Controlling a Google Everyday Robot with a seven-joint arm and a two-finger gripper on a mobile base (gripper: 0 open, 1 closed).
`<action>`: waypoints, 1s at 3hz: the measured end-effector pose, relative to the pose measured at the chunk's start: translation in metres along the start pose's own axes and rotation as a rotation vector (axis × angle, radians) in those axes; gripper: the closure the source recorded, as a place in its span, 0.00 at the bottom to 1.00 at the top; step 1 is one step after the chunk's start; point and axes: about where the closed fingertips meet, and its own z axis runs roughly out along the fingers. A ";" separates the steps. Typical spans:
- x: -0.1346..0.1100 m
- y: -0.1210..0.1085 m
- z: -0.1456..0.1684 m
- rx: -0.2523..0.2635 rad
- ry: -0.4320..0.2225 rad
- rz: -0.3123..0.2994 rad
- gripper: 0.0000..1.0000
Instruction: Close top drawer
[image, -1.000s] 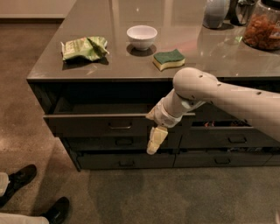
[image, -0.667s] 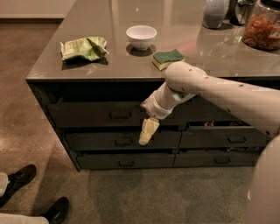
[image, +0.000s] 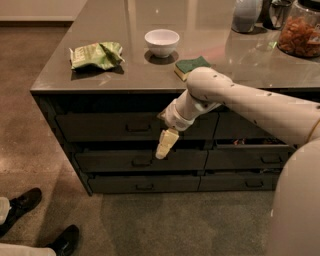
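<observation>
The broad grey stone-topped counter island (image: 150, 75) fills the middle of the view. The robot's cream, smooth-shelled arm (image: 250, 107) reaches in from the counter's right side across its front. The top drawer (image: 100, 127), wide and dark grey with a small loop handle, sits directly under the counter's top edge, its front lying flush with the cabinet face. On the counter lie a crumpled green snack bag (image: 96, 55), a round white bowl (image: 162, 42) and a green-topped sponge (image: 192, 66). The pale two-finger gripper (image: 167, 144) hangs pointing down at the top drawer's lower edge, just right of its handle; whether it is clenched or released cannot be told.
</observation>
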 end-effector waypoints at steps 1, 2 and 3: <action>0.009 0.000 0.001 0.008 -0.024 0.016 0.00; 0.022 0.011 -0.002 0.017 -0.043 0.031 0.00; 0.035 0.025 -0.009 0.022 -0.051 0.039 0.00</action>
